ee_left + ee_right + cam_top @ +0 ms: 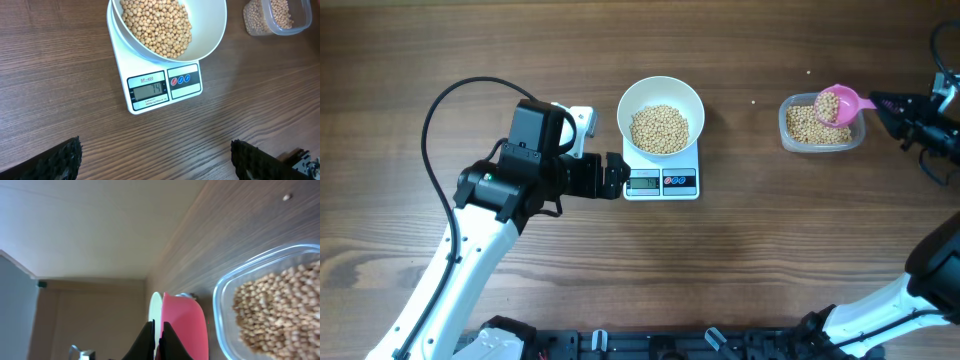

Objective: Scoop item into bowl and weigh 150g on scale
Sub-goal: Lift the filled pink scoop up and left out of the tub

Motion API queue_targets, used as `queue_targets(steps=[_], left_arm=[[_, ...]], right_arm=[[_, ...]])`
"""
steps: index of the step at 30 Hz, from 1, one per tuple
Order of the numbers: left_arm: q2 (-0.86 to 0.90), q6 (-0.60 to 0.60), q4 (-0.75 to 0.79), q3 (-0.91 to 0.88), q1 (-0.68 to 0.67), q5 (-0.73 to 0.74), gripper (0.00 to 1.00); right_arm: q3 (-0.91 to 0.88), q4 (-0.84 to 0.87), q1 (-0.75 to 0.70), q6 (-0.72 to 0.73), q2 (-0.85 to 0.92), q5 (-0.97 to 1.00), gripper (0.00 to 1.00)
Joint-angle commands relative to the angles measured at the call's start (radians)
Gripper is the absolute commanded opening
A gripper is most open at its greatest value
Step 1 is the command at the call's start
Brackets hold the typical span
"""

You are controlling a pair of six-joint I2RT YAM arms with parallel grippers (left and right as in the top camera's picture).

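Brown wood-grain table (520, 40), pale wall (90, 225) behind; scale (661, 180) mid-table.

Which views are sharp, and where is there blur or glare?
Overhead: evenly lit, sharp, no harsh glare on the bowl. Left wrist: the display on the scale is crisp and readable. Right wrist: the pink scoop near the lens is soft, the beans slightly blurred.
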Motion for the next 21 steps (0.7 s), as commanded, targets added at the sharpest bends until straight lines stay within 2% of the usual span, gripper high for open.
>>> queue_targets(steps=[1, 3, 6, 9, 18, 21], left_arm=[[0.003, 0.016, 0.003, -0.007, -0.004, 0.012, 1.0], [0.003, 0.016, 0.003, -0.007, -0.004, 0.012, 1.0], [0.003, 0.016, 0.003, -0.007, -0.004, 0.012, 1.0], [0.003, 0.016, 0.003, -0.007, -0.004, 0.012, 1.0], [0.003, 0.016, 0.003, -0.007, -0.004, 0.012, 1.0], [0.003, 0.016, 0.003, -0.007, -0.004, 0.012, 1.0]], right_arm=[[-0.008, 0.005, 0.051, 0.05, 0.011, -0.073, 0.04], [-0.008, 0.021, 0.093, 0.07, 0.011, -0.077, 0.04], [-0.008, 0.135, 0.167, 0.163, 0.01, -0.105, 0.04], [-0.008, 0.288, 0.222, 0.326, 0.009, -0.115, 0.04], [-0.008, 0.896, 0.404, 0.874, 0.007, -0.086, 0.04], [-0.008, 0.994, 0.455, 0.967, 0.007, -0.056, 0.04]])
